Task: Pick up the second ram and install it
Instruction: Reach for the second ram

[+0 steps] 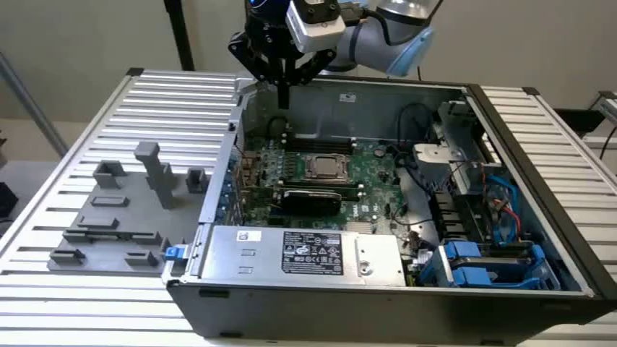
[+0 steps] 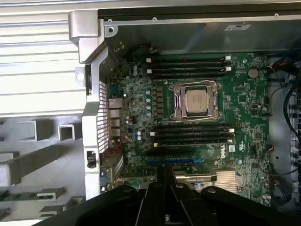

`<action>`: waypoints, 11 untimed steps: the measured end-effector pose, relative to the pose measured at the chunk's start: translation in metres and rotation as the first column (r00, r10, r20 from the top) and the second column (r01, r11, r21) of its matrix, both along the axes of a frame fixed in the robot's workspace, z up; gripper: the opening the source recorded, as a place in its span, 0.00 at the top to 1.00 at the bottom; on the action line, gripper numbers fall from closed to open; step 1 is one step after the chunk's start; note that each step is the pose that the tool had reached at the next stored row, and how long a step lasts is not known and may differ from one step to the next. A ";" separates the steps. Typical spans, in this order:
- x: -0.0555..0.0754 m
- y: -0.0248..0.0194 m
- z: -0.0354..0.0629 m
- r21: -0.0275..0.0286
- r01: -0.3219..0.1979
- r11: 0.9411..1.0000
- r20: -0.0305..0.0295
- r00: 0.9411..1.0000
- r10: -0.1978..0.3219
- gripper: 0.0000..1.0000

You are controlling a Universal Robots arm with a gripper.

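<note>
Exterior view, left to right: a slatted table (image 1: 58,303) w/ grey fixture blocks (image 1: 154,173), then an open PC case (image 1: 386,311). The gripper (image 1: 283,97) is hung above the case's rear corner on the exterior view's left, jaws closed together, nothing seen btwn them. In the wrist view the second ram (image 2: 26,195) is seen as a green stick laid in the fixture, outside the case and well apart from the gripper (image 2: 165,179). Risks, as judged: the case side wall (image 2: 91,94) stands btwn gripper and stick and could be clipped on a low path. The stick could be tilted by a skewed grip and jammed in the black slots (image 2: 188,134). The CPU socket (image 2: 196,100) just beside them could be knocked. Farther right, loose cables (image 1: 415,123) and blue drive caddies (image 1: 482,264) are found, apart from the slots.
</note>
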State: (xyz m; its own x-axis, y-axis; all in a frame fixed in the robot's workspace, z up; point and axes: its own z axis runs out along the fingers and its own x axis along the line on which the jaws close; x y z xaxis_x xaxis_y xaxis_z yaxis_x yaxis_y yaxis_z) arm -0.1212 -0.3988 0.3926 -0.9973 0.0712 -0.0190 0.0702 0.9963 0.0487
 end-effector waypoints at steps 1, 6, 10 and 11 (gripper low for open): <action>0.000 0.0000 0.0000 0.000 0.000 1.000 0.000 1.000 0.000 0.89; 0.000 0.0000 0.0000 0.000 0.000 1.000 0.000 1.000 0.000 0.89; 0.000 0.0000 0.0000 0.000 0.000 1.000 0.000 1.000 0.000 0.89; 0.000 0.0000 0.0000 0.000 0.000 1.000 0.000 1.000 0.000 0.89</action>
State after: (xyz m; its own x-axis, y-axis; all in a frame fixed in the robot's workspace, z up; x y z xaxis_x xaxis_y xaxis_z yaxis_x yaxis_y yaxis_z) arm -0.1212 -0.3988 0.3926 -0.9973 0.0712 -0.0190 0.0702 0.9963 0.0487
